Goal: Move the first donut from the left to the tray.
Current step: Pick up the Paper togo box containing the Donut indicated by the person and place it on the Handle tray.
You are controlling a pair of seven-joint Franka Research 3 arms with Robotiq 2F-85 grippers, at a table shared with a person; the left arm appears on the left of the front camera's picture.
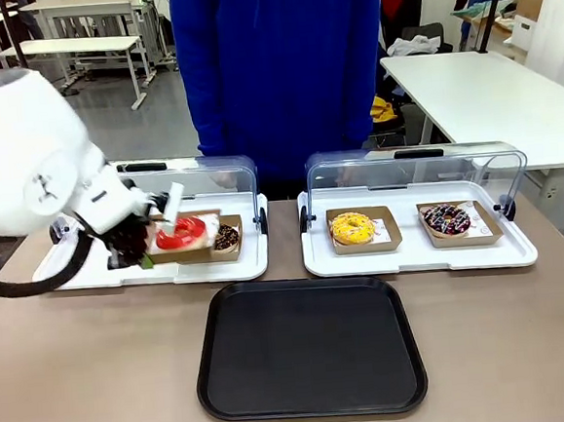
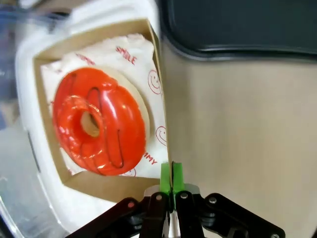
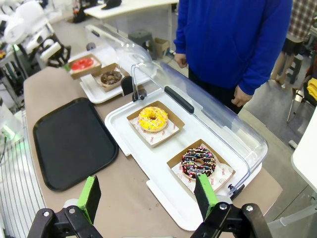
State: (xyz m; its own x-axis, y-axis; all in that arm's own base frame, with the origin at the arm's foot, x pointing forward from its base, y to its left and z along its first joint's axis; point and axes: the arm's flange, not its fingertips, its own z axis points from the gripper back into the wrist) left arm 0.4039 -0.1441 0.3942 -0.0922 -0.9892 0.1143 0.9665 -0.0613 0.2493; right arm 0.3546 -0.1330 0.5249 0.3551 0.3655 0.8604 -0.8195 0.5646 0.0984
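— behind the table we see a person in a blue top standing at the far side, with white tables and clutter further back. where do we stand with the left gripper (image 2: 171, 174)?

— in its wrist view our green pads (image 2: 165, 174) are pressed together on the thin brown edge of the cardboard holder (image 2: 99, 184), so we have that rim pinched. the right gripper (image 3: 148, 196) hangs spread wide over the near edge of the table with nothing between its fingers.

— and the first donut from the left (image 1: 181, 232)?

— it sits in that holder, red icing glossy, on printed paper. from the front the holder looks tilted and raised a little over the left white tray (image 1: 238, 267), overlapping the chocolate donut (image 1: 226, 238) next to it. we judge it lifted, though we cannot tell for certain whether one corner touches the white tray.

— so what is done?

— the grasp, and probably the start of the lift. the tray (image 1: 310, 350) lies bare and black in the middle of the table, nearer us than both white trays. the yellow donut (image 1: 352, 228) and the sprinkled one (image 1: 447, 220) sit untouched under the raised clear lid (image 1: 415, 166) on the right.

— what is left?

— we reckon most of it: clear the white tray's lip, carry the holder across to the black tray, set it down flat and let go. a thin rim grip could let the holder tip.
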